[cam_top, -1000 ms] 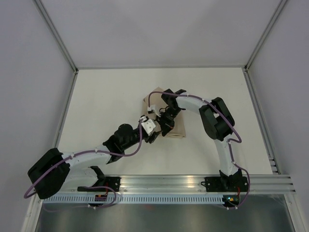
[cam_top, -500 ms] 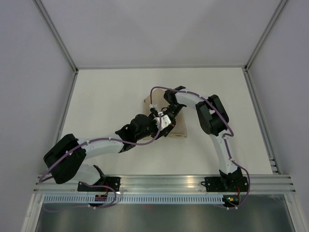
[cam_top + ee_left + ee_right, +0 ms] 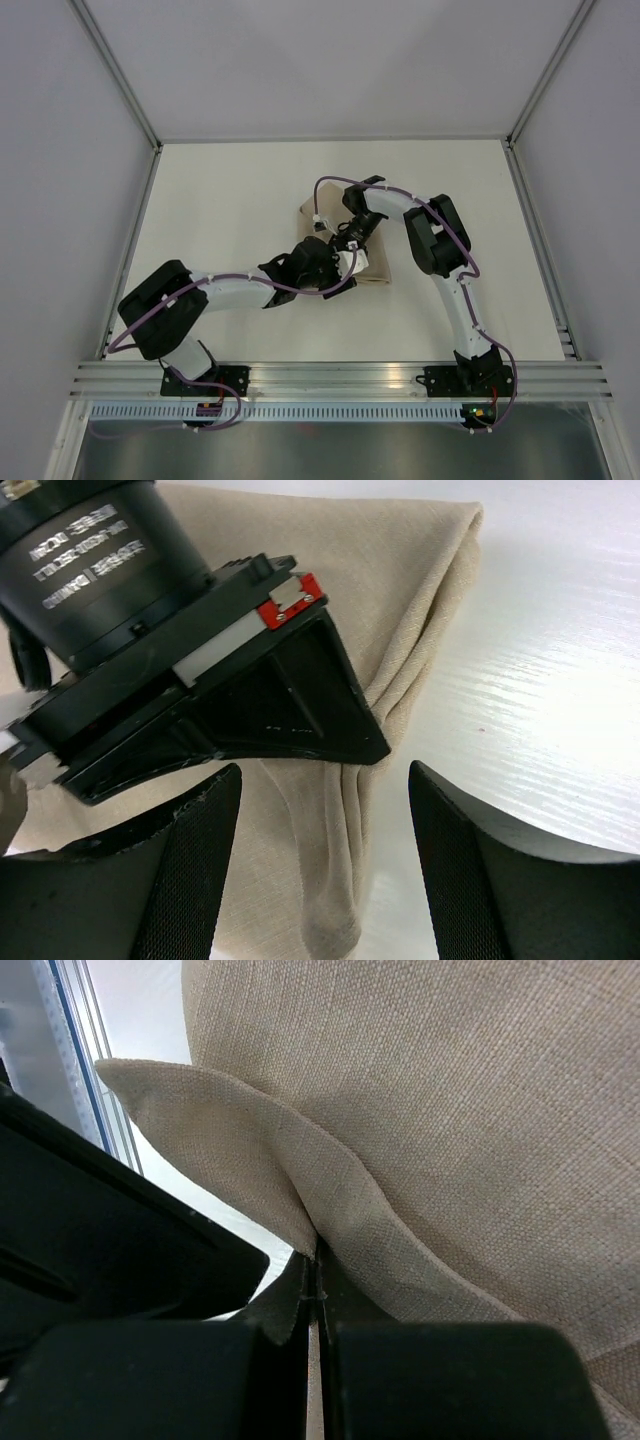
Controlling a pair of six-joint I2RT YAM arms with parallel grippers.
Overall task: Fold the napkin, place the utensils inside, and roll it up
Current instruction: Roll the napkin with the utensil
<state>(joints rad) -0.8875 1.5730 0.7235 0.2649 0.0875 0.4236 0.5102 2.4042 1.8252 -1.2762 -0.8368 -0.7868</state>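
Reaching closer, left claw (image 3: 325, 772) gapes wide (empty) beside right claw (image 3: 312, 1272) clamped on the napkin (image 3: 450, 1110).

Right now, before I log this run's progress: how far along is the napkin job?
Done: the napkin already lies folded in layers. In hand: the right gripper is shut on a raised fold of it, and the open left gripper brackets the same pleat. Left: no utensil shows in any view, so placing it inside and rolling up both seem not yet done.
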